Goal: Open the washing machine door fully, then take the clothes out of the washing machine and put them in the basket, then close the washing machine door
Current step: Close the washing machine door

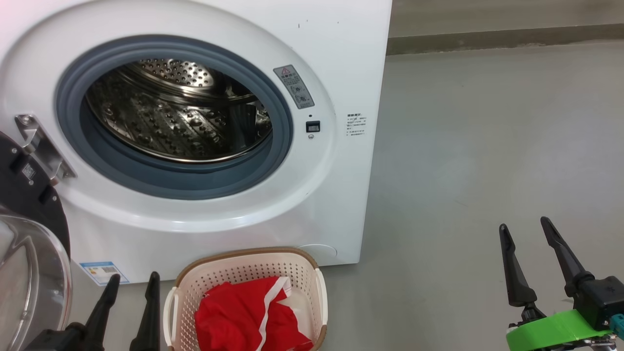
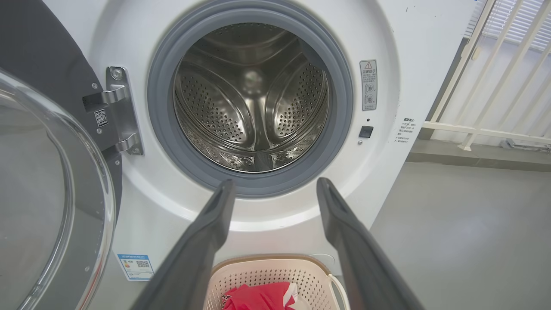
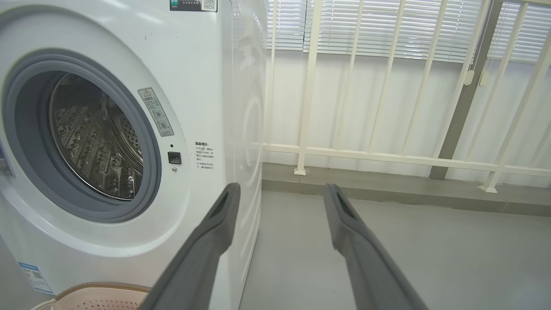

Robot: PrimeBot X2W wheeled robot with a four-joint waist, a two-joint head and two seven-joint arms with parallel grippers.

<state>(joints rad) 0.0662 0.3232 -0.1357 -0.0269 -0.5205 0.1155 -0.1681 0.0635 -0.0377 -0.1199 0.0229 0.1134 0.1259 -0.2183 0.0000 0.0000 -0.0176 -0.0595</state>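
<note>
The white washing machine (image 1: 336, 44) stands with its steel drum (image 1: 180, 112) showing bare metal inside. Its door (image 1: 29, 243) hangs swung out at the left, glass bowl toward me. On the floor in front sits the cream basket (image 1: 292, 265) holding the red clothes (image 1: 243, 317). My left gripper (image 1: 135, 282) is open, low beside the basket's left side and near the door, fingers empty. My right gripper (image 1: 524, 226) is open over bare floor at the right. In the left wrist view, the left gripper (image 2: 275, 185) points at the drum (image 2: 254, 99), above the basket (image 2: 267, 271).
Grey floor (image 1: 487, 146) spreads to the right of the machine. A white railing (image 3: 387, 155) with blinds behind it runs along a low kerb at the back. Green tape (image 1: 555, 331) wraps my right wrist.
</note>
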